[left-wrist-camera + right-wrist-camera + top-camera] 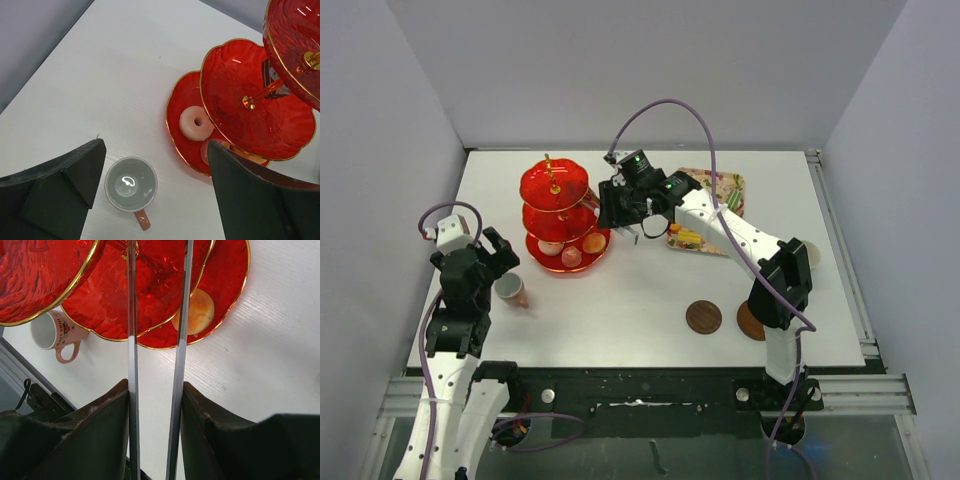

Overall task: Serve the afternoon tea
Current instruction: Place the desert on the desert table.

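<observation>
My right pincer (pixel 155 386) is clamped narrow on a pair of metal tongs (pixel 131 315). Their 2 thin arms run up between my fingers, a little apart from each other, and reach over the red stand (pixel 535 188). Their tips run off the top of my wrist view, so I cannot tell whether anything sits between them. My left pincer (pixel 156 145) stands wide with nothing in it, hovering over the pink cup (pixel 131 184).

The stand is upright on the white table (pixel 620 290), left of centre and towards the back. It has 3 scalloped tiers of see-through red, each edged in gold and smaller as they go up, on a gold post ending in a handle (pixel 549 163). On the bottom tier lie a pale pink ring doughnut (pixel 196 123), a golden round bun (pixel 197 312) and a pink sweet (pixel 571 257).

The cup sits upright on the table just beside the stand's near-left side. Its wall is pale with a red heart print, and its handle is salmon pink.

Under my right arm lies a flowered tray (pixel 730 185) holding more sweets (pixel 686 238). Near the front right lie 1 round brown saucer (pixel 703 317) and a 2nd saucer (pixel 748 322), partly under my right arm.
</observation>
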`<move>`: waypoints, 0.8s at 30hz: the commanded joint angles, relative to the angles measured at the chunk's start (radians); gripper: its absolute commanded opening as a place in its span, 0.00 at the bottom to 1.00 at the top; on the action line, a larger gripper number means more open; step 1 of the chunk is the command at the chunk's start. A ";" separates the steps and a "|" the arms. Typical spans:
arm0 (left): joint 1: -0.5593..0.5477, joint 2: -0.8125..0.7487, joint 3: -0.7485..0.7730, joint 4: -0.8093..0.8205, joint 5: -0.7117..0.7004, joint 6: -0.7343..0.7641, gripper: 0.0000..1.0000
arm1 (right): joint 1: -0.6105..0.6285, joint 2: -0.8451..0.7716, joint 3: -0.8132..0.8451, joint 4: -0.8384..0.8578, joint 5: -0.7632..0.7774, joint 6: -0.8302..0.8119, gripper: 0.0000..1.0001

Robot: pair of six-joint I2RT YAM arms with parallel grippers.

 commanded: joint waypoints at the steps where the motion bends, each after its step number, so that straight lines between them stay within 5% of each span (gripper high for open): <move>1: 0.000 -0.006 0.009 0.066 0.005 0.016 0.82 | 0.010 -0.065 0.031 0.044 -0.034 -0.010 0.33; 13: 0.000 -0.004 0.009 0.070 0.009 0.016 0.82 | 0.013 -0.082 0.009 0.055 -0.082 -0.029 0.29; 24: 0.000 0.002 0.009 0.071 0.014 0.016 0.82 | 0.010 -0.109 0.003 0.053 -0.035 -0.009 0.37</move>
